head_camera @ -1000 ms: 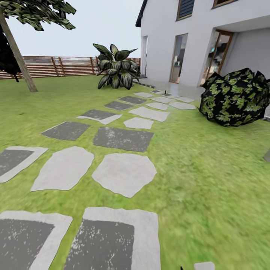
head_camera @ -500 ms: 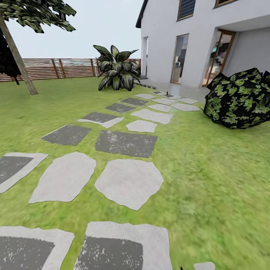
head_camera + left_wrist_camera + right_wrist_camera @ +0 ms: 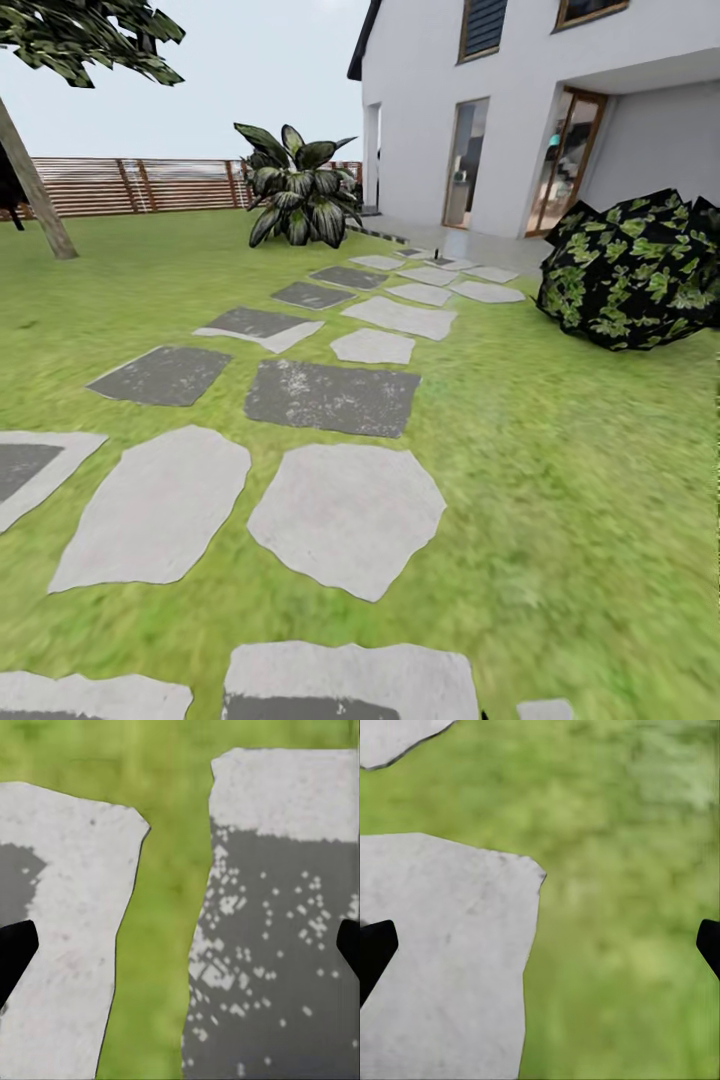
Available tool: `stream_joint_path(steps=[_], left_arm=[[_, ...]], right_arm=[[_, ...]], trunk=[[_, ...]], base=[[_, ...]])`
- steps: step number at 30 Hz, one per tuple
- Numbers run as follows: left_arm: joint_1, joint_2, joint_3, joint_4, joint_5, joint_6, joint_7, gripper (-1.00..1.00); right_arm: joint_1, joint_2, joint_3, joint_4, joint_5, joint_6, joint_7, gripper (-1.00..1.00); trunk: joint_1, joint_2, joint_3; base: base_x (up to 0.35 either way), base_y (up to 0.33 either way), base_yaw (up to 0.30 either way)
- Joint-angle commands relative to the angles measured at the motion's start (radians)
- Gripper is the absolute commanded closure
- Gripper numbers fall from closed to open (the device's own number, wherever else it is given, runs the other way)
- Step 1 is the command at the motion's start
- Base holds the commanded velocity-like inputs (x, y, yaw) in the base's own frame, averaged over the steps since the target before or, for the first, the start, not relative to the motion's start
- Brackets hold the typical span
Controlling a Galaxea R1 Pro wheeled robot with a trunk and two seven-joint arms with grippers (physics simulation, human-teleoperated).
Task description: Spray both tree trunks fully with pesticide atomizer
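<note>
while the grey paving slabs (image 3: 345, 515) run across the lawn (image 3: 590, 480) toward the white house (image 3: 520, 110), both pincers hang released over slab and grass: left pincer (image 3: 180, 952), right pincer (image 3: 540, 949). a tree trunk (image 3: 30, 185) leans by the fence (image 3: 150, 185), far left.

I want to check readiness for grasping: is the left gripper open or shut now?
Open. In the left wrist view, the left gripper has its two dark fingertips at opposite picture edges, with paving slabs and grass between, nothing held.
</note>
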Motion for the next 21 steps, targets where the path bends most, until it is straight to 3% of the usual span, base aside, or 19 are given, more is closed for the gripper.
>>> stream_joint_path(steps=[1,21], left_arm=[[0.000,0.000,0.003,0.001,0.001,-0.003,0.000,-1.00],[0.000,0.001,0.003,0.001,0.001,-0.003,0.000,-1.00]], right_arm=[[-0.001,0.000,0.000,0.001,0.006,-0.003,0.000,-1.00],[-0.001,0.000,0.002,0.001,0.006,-0.003,0.000,-1.00]], trunk=[[0.000,0.000,0.000],[0.000,0.000,0.002]], base=[[0.304,0.171,-0.185],[0.320,0.129,-0.022]])
